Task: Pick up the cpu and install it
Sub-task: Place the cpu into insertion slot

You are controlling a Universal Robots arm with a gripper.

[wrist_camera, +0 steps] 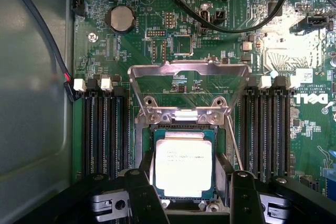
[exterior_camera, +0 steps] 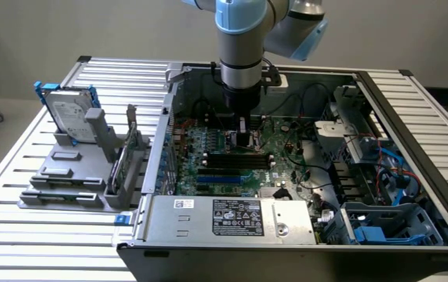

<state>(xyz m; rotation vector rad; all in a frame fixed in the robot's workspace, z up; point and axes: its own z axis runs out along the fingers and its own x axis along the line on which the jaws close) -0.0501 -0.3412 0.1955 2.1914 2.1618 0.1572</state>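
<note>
We are seeing the cpu (wrist_camera: pixel 184 169) lying in its socket between memory slots (wrist_camera: pixel 102 129), just beside the tilted-up metal frame (wrist_camera: pixel 189 70), while our partly closed fingers (wrist_camera: pixel 244 195) are straddling it, gripping it and leaving its near edge in view.

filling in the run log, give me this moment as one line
gripper: down in pc case, right over cpu | socket frame: raised open | cpu seated: cannot tell
</note>
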